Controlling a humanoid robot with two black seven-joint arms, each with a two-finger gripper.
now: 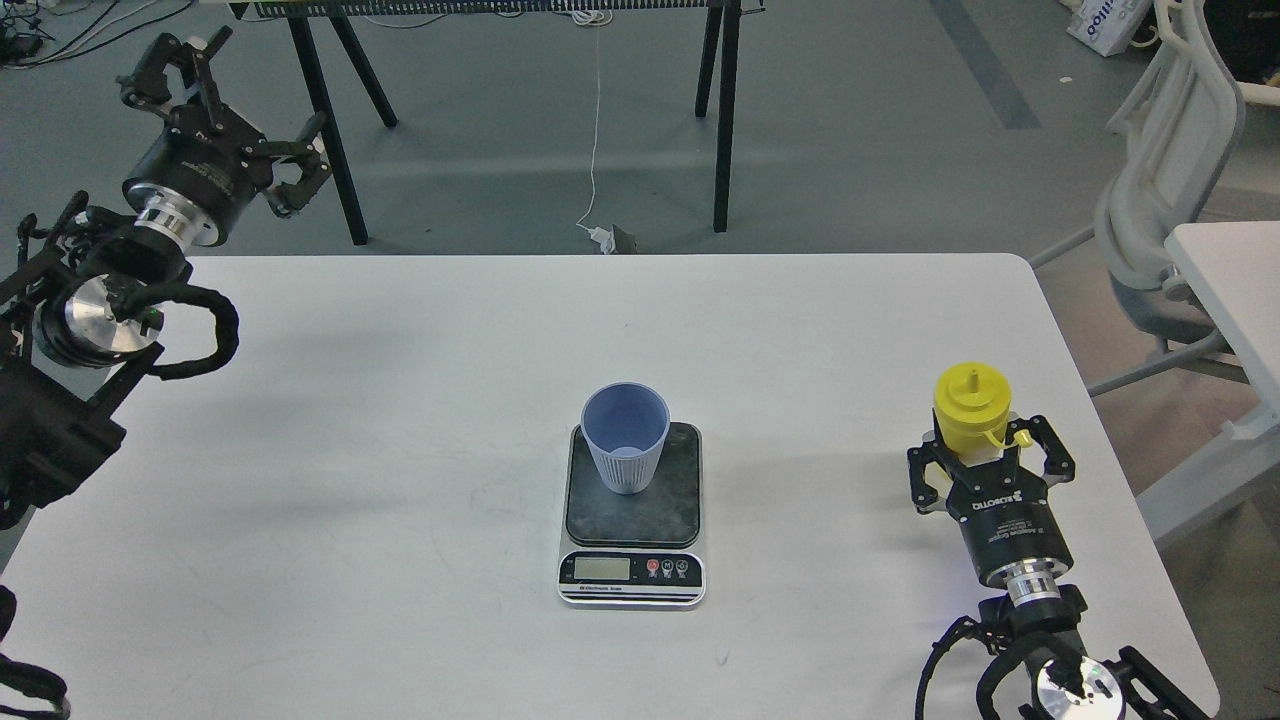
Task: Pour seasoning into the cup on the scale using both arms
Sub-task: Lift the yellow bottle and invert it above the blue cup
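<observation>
The pale blue-grey cup [625,437] stands upright on the dark plate of the scale [631,580] at the table's middle front. The cup looks empty. My right gripper [988,458] is at the front right, with its fingers closed on either side of the yellow seasoning bottle [970,402]. The bottle stands upright with its nozzle pointing up toward me, and its tethered cap [1022,438] hangs beside it. The bottle's lower body is hidden by the gripper. My left gripper [245,120] is open and empty, raised beyond the table's far left corner.
The white table [400,400] reaches its right edge just past the right gripper. A white chair [1165,200] and a second table [1235,280] stand to the right. Black trestle legs [720,120] stand on the floor behind.
</observation>
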